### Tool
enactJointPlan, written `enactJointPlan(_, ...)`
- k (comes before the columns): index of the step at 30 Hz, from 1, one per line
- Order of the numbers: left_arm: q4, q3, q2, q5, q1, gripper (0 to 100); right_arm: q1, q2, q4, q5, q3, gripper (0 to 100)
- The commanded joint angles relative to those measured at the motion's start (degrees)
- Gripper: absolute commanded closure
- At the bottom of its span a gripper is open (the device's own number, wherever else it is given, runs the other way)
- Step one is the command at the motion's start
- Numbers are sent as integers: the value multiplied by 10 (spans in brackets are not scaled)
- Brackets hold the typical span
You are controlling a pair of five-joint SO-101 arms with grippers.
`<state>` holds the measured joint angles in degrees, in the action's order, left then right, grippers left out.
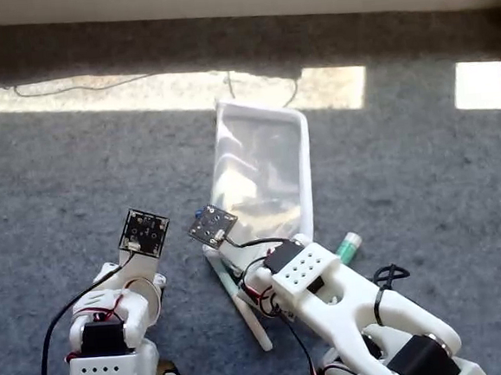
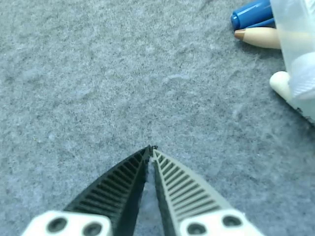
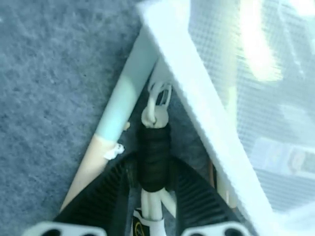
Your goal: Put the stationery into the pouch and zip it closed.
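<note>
The translucent white mesh pouch [image 1: 262,165] lies flat in the middle of the grey carpet, its long zip edge [image 3: 197,98] running past my right gripper. That right gripper [image 3: 153,164] is shut on the black-wrapped zipper pull [image 3: 154,152], which ends in a white cord loop [image 3: 158,96], at the pouch's near left corner. A pale green and beige pen [image 3: 115,123] lies alongside, outside the pouch. My left gripper [image 2: 151,148] is shut on nothing, over bare carpet. Beyond it lie a blue pen tip [image 2: 251,14], a beige pen tip [image 2: 258,37] and the pouch's corner [image 2: 295,44].
A green-capped marker [image 1: 349,247] lies on the carpet just right of the right arm [image 1: 328,286]. A long pale pen lies between the two arms. The left arm [image 1: 114,324] stands at the lower left. A black cable [image 1: 78,85] runs along the far edge.
</note>
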<state>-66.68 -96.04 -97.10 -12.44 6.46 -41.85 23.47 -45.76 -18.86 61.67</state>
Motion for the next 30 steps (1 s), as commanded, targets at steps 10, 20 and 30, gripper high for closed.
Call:
enactJointPlan(10, -4, -14, 0, 4, 5, 993, 18, 70, -30, 31, -7, 993)
enactJointPlan(20, -4, -14, 0, 4, 5, 993, 40, 221, -37, 79, 12, 993)
enactJointPlan(30, -4, -14, 0, 4, 5, 993, 58, 342, -38, 80, 60, 993)
